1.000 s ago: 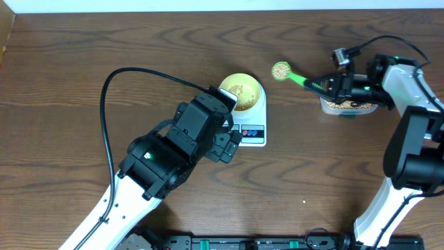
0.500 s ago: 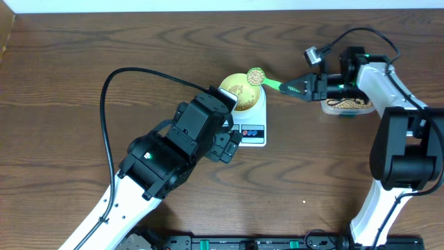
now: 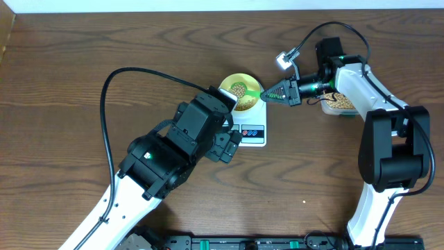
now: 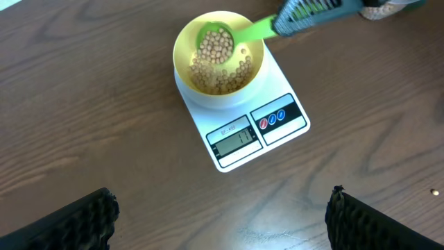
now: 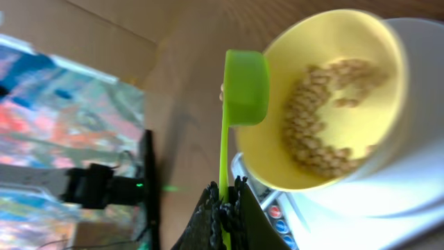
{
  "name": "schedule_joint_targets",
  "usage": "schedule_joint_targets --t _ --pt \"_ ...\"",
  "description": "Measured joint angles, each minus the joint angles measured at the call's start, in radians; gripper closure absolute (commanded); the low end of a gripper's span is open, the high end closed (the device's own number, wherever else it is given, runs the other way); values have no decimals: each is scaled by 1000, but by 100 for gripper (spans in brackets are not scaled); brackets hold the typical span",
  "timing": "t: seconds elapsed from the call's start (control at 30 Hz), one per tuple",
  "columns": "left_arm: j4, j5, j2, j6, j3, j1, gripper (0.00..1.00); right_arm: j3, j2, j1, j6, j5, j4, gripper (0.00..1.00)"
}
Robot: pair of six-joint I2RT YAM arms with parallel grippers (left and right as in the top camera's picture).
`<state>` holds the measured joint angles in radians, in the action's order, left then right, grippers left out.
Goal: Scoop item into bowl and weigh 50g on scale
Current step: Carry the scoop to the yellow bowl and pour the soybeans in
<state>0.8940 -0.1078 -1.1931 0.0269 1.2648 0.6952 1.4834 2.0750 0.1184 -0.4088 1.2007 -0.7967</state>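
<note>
Overhead, right gripper (image 3: 272,94) closed on green scoop (image 3: 254,91), seemingly over bowl (image 3: 226,88)

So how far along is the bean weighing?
Done: the bowl sits on the scale with beans already inside. In hand: the right jaws hold a loaded scoop over it, not yet tipped. Left: tip it and top up to 50 g; the display still reads well below that.

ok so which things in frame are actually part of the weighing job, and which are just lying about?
In the job: small tan beans, pale yellow-green round bowl, flat white kitchen scale, green plastic scoop in the right end effector, clear plastic tub of beans.
Lying about: looping black cable; open left end effector, holding nothing.
</note>
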Motion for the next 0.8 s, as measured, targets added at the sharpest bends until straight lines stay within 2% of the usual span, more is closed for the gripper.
schedule_joint_targets --t 0.17,0.33,0.8 --pt "0 0 0 0 0 0 2 0 0 0 93 -84 146 99" --pt "0 0 0 0 0 0 2 0 0 0 145 -136 194 99" --pt "0 0 0 0 0 0 2 0 0 26 97 -237 197 99"
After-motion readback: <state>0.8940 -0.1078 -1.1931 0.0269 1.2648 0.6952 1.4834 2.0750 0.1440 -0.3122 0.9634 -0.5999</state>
